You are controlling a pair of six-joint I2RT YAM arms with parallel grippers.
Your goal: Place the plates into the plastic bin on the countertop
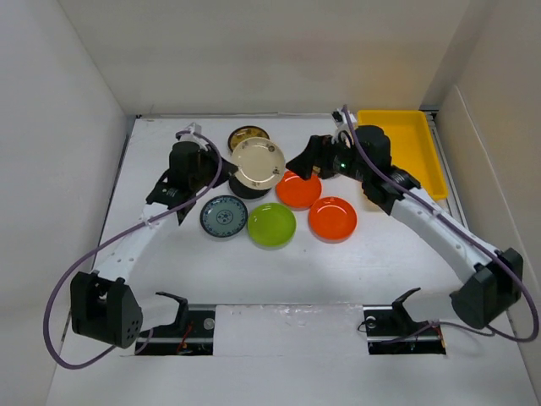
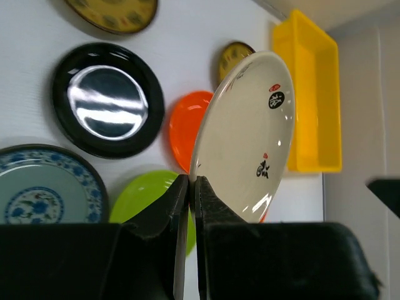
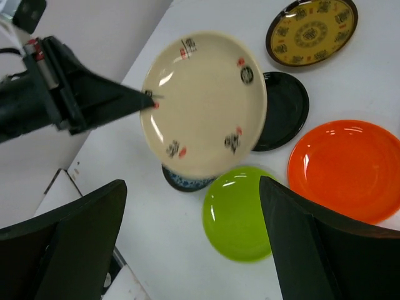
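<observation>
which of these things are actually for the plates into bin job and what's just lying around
Job:
cream plate, held in the left pincer
black plate
blue-grey plate
lime plate
orange plates
brown-gold plates
yellow bin

Lying about:
only the arms' purple cables

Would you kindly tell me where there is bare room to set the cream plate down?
The yellow bin is empty. Bare countertop lies between the lime green plate and the arm bases. The centre, around the cream plate, is crowded.
</observation>
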